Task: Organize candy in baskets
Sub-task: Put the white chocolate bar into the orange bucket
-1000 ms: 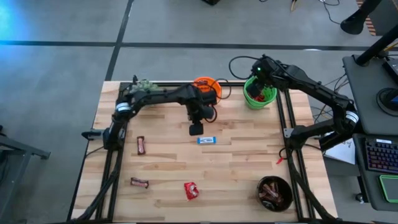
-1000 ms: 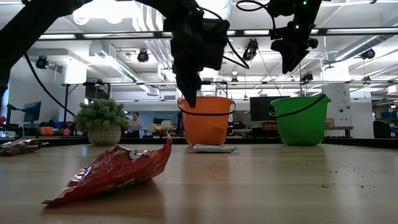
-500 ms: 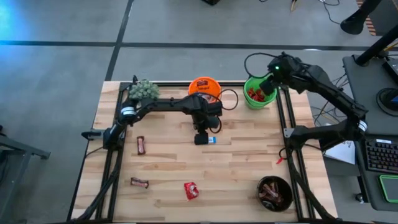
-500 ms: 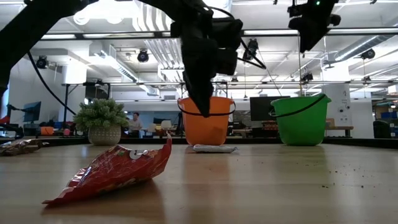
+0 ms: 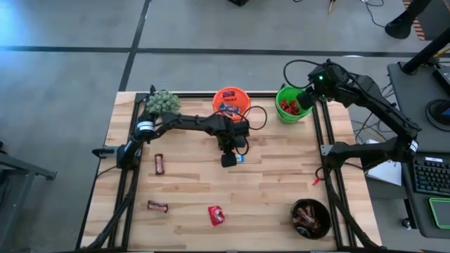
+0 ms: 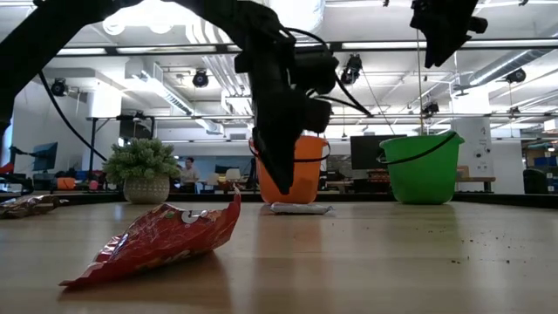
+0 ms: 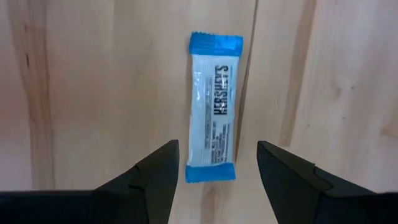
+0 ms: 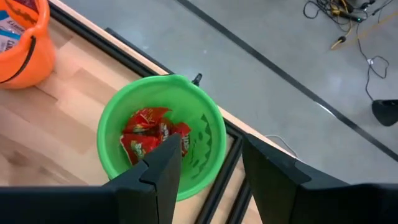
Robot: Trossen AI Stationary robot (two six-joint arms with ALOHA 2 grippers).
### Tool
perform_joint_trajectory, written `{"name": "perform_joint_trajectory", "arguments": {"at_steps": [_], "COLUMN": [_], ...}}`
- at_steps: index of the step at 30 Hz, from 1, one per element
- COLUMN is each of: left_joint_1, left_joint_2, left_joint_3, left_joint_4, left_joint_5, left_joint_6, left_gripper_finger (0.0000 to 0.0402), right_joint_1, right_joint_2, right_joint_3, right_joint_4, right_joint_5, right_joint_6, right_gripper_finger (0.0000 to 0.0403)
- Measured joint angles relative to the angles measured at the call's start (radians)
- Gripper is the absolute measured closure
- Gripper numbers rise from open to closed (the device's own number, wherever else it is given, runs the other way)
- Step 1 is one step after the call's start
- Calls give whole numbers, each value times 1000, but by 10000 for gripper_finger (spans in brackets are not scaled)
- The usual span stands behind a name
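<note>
My left claw [image 7: 214,163], fingers half open, straddles the blue candy bar [image 7: 213,107]; I should drop straight, then pinch its middle.

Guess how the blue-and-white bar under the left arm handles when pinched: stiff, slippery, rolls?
The blue-and-white bar lies flat on the table, so it probably won't roll. Its glossy wrapper may slip a little between the open left tool fingers. It looks small and thin, likely light; the crimped ends would flex, the middle probably stays fairly stiff.
</note>
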Motion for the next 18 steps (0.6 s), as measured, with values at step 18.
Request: {"name": "perform_joint_trajectory", "arguments": {"at_steps": [18], "left_joint_1": [0], "left_joint_2": [80], "left_joint_3": [-16], "left_joint_4": [81], "left_joint_5": [-35], "left_joint_6": [-24], "left_gripper_finger": [204], "right_joint_1": [0], "right_joint_2": [0], "right_joint_3": [0], "right_joint_4": [-4], "right_joint_5": [0], "right_joint_6": [16], "right_gripper_finger": [243]}}
